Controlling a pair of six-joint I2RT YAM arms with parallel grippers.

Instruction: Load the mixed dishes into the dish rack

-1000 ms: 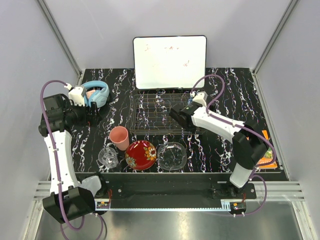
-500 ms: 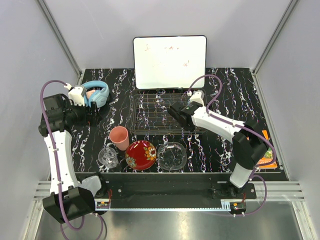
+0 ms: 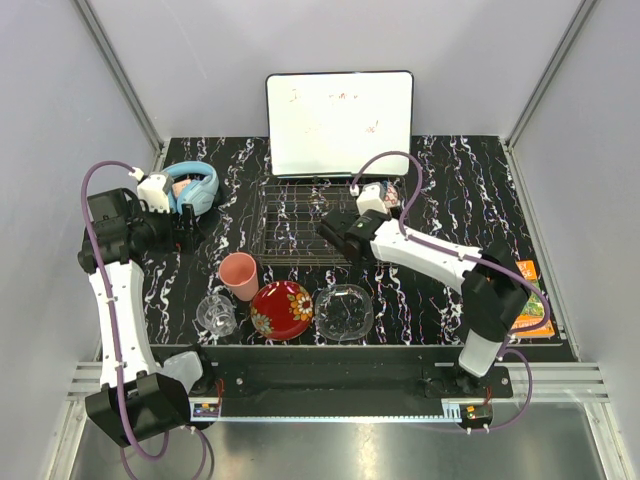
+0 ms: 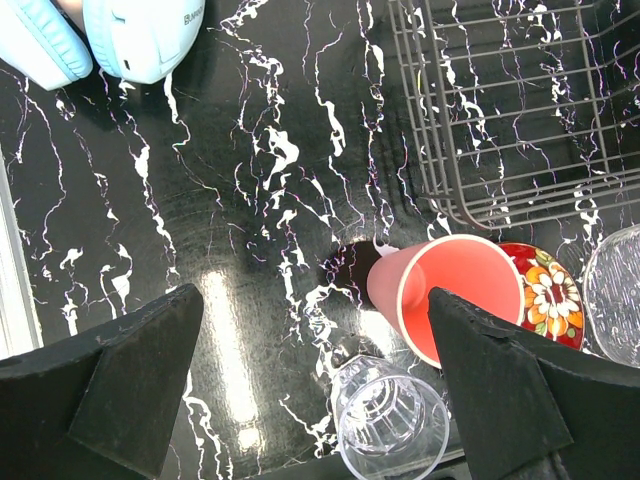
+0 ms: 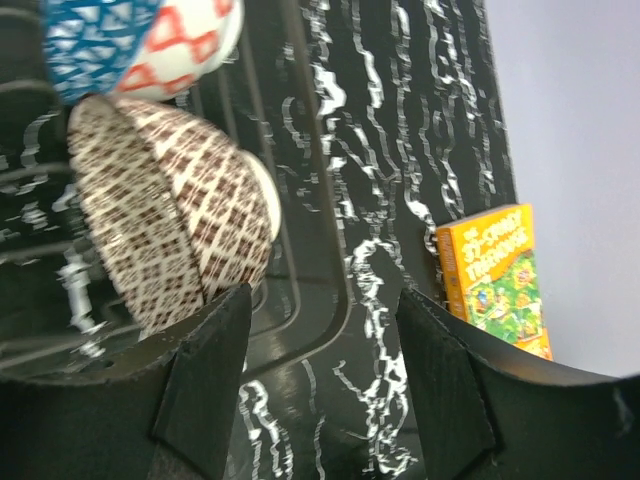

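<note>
The silver wire dish rack stands mid-table. My right gripper hovers over its right front part, open and holding nothing. In the right wrist view the beige patterned bowl leans in the rack just left of my gripper, with the blue patterned bowl behind it. In front of the rack stand the pink cup, the clear glass mug, the red floral plate and the clear glass dish. My left gripper is wide open above the table, left of the cup and mug.
Light-blue headphones lie at the back left, close to my left gripper. A white whiteboard stands behind the rack. An orange book lies at the table's right edge. The right arm's cable arches over the rack's right end.
My right gripper has moved left along the rack, close to the bowls at its right end. The left arm has not moved.
</note>
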